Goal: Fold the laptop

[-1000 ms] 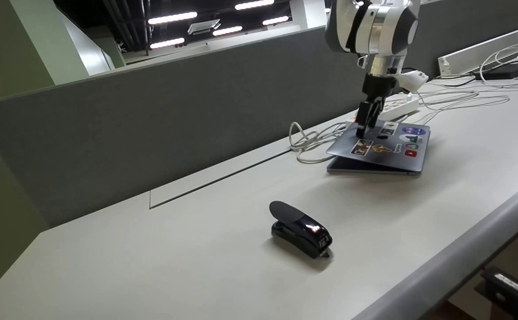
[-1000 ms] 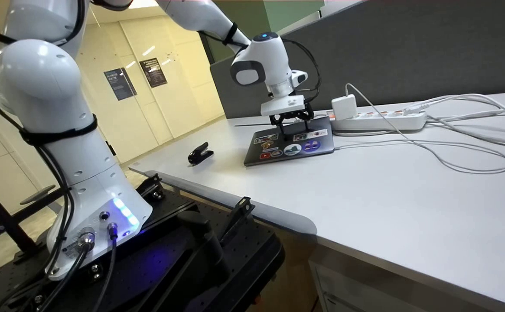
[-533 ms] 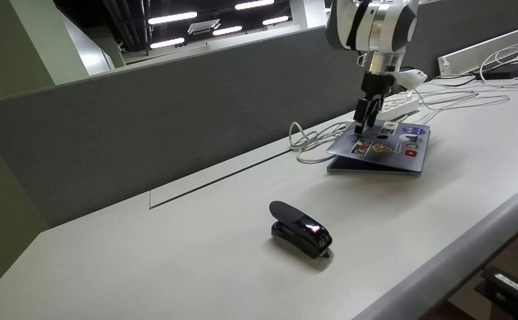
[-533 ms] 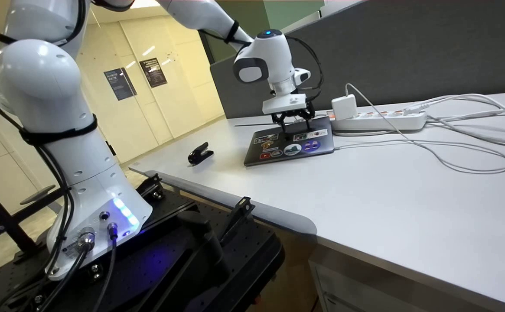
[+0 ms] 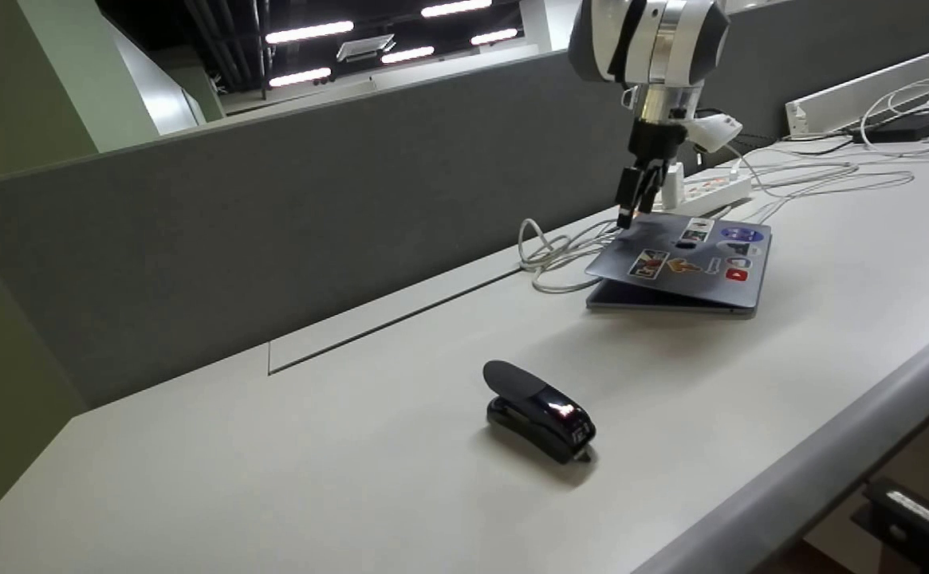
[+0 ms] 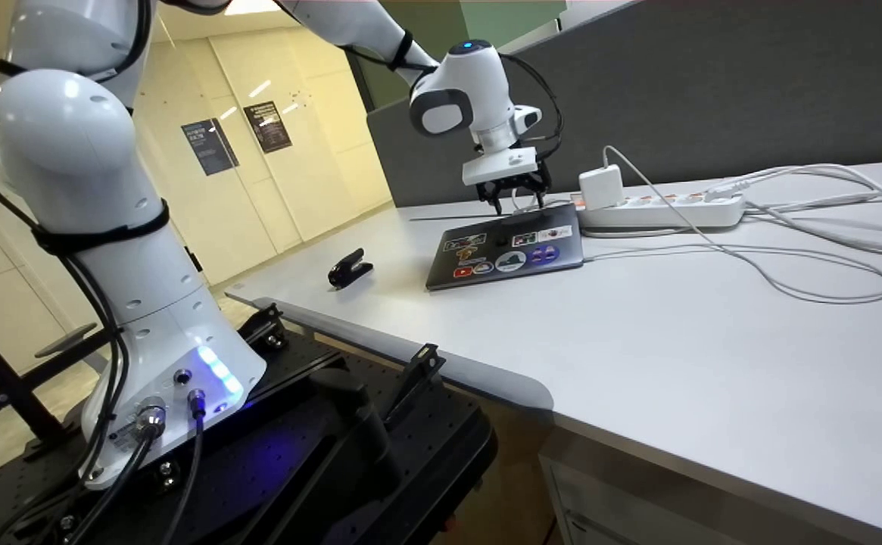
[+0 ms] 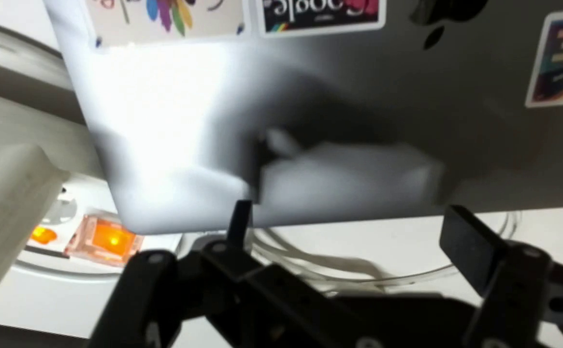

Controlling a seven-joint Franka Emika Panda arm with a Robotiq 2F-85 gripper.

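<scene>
Here, the laptop (image 5: pixel 675 259) lies on the pale surface (image 5: pixel 336 470), its sticker-covered lid (image 6: pixel 512 241) standing at a shallow slant above the lower half (image 5: pixel 631 300). In an exterior view the gap between the two halves is wedge-shaped, narrowing toward the hinge side.

The black end effector (image 7: pixel 348 217) points downward by the lid's free edge, on the side toward the grey partition (image 6: pixel 713 91). Its two fingers (image 7: pixel 469 246) are spread well apart, with nothing held between them. In the wrist view both fingertips appear at that free edge; whether either one touches the lid cannot be told. The white arm (image 6: pixel 478 83) reaches across from its mount beside the surface.

In both exterior views, a white power strip (image 6: pixel 660 212) lies near the laptop, bearing a plugged-in adapter (image 6: pixel 601 187) and pale cables (image 6: pixel 823 167). An orange switch (image 7: pixel 112 240) glows on the strip in the wrist view. A black stapler (image 5: pixel 540 410) rests apart from the laptop.
</scene>
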